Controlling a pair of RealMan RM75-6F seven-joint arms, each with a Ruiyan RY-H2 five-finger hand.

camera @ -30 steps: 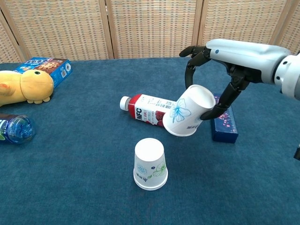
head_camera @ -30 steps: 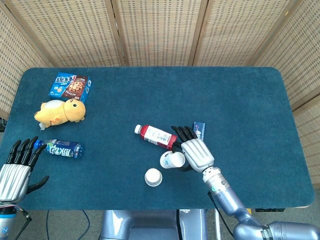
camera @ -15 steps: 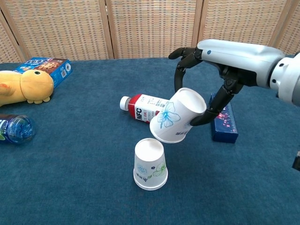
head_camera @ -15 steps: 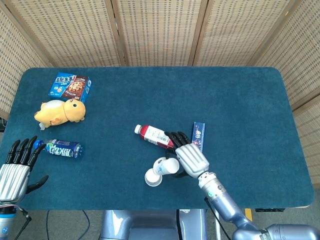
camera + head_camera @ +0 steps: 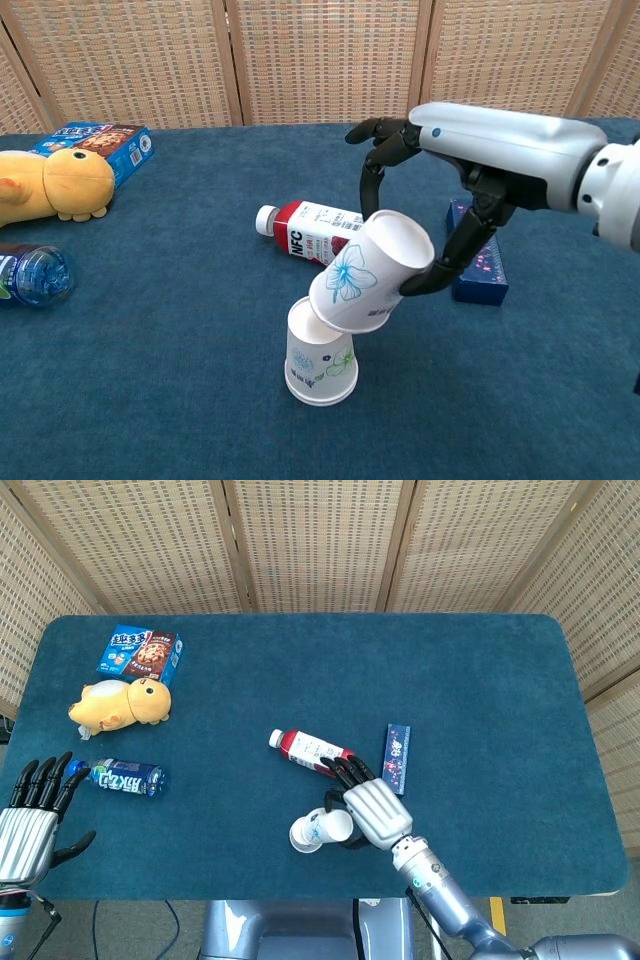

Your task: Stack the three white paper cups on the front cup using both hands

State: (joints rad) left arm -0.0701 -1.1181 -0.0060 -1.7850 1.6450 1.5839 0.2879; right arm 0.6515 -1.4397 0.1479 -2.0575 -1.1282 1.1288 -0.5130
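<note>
Low in the chest view, just left of centre, the front cup (image 5: 320,357) stands upside down on the blue table (image 5: 150,380). A 2nd cup (image 5: 370,272) hangs tilted above it, mouth turned down and left, its lower rim overlapping the front cup's top; whether they touch cannot be told. The right hand (image 5: 445,190) grips this cup, dark fingers (image 5: 372,165) curled over its far side and the thumb under its near right side. In the head view the same hand (image 5: 372,810) sits low and centre with the cup (image 5: 330,827) at its left.

At the lower left corner of the head view the left hand (image 5: 30,815) holds nothing, fingers straight and slightly spread, thumb out to the side.

Behind the cups a red-and-white bottle (image 5: 305,231) lies on its side, cap to the left. To its right a slim blue box (image 5: 480,268) lies partly hidden by the right hand. At the left edge lies a blue water bottle (image 5: 122,777), above it in the frame a yellow plush duck (image 5: 120,702), and beyond that a blue snack box (image 5: 140,652). Wicker screens (image 5: 320,540) fill the top.
</note>
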